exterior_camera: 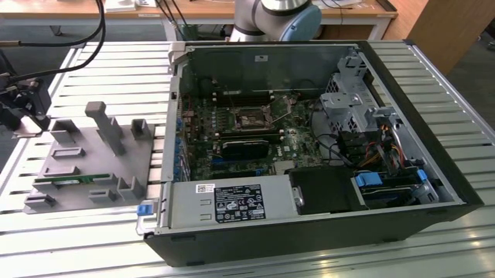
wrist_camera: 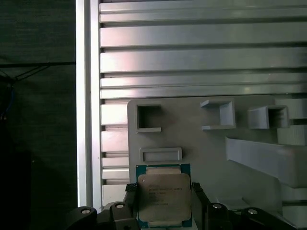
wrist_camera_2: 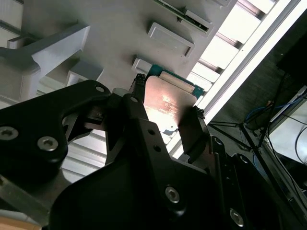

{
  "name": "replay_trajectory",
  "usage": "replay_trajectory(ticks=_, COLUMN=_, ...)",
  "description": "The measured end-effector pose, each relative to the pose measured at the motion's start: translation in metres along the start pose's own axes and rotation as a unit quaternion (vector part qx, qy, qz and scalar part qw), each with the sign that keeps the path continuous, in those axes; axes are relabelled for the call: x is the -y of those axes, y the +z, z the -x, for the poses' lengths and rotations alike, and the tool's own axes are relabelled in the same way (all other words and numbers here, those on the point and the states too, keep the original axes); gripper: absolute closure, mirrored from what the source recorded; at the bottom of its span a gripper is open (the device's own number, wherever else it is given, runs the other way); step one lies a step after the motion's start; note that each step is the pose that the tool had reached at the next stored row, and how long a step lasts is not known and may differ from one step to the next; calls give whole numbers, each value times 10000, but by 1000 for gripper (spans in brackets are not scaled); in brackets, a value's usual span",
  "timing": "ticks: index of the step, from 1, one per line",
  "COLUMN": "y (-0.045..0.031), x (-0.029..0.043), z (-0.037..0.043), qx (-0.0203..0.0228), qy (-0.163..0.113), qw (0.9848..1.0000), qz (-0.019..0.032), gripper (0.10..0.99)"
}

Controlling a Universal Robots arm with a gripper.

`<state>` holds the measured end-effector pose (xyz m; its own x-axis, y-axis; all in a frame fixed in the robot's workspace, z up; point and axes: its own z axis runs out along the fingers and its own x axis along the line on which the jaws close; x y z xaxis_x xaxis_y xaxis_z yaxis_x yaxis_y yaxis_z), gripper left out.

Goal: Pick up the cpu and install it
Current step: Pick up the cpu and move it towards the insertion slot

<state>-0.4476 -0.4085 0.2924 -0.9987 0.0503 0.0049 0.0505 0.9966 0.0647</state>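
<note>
My end effector (wrist_camera: 163,189) is closed on the cpu (wrist_camera: 163,200), a finger (wrist_camera: 130,192) pressed against each of two opposite edges, its silver top showing in both wrist views. It sits over the grey holder tray (wrist_camera: 201,158), which has raised pockets and posts and rests on the slatted counter (wrist_camera: 192,62). In the exterior view the tray lies at nine o'clock from the open computer case (exterior_camera: 433,174), well apart from the board socket (exterior_camera: 254,120).
</note>
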Motion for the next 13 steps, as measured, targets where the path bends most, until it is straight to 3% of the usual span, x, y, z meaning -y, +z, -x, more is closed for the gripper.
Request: replay_trajectory(ticks=13, y=-90, x=-27, z=-1, qx=-1, qy=0, qw=10000, qz=-1, gripper=553)
